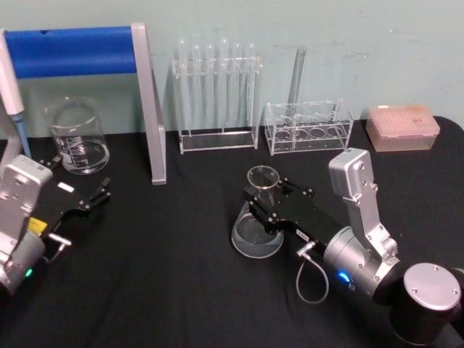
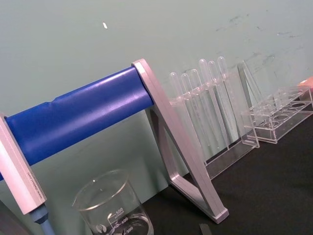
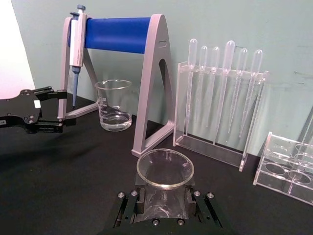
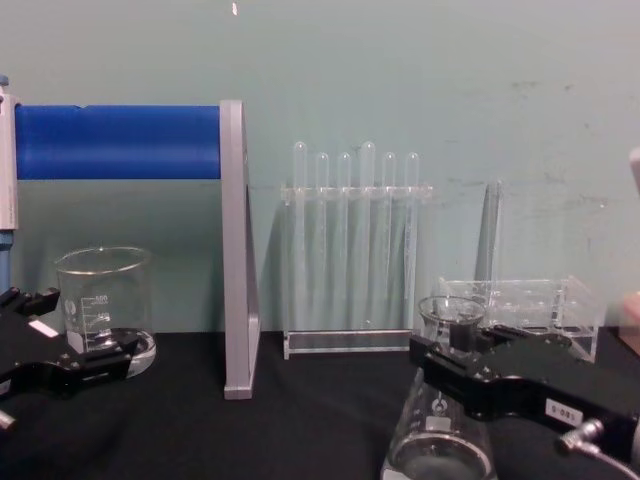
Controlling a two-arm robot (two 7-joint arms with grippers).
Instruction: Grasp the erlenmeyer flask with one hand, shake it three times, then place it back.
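My left gripper (image 1: 78, 181) sits parked beside the beaker (image 1: 76, 138), jaws apart, well away from the work. The erlenmeyer flask (image 1: 256, 235) stands upright on the black table (image 1: 181, 283), long axis vertical. My right gripper (image 1: 261, 204) reaches in level from the right, its 2 jaws clamped across the neck just under the rim. I judge letting go of the flask comes next.
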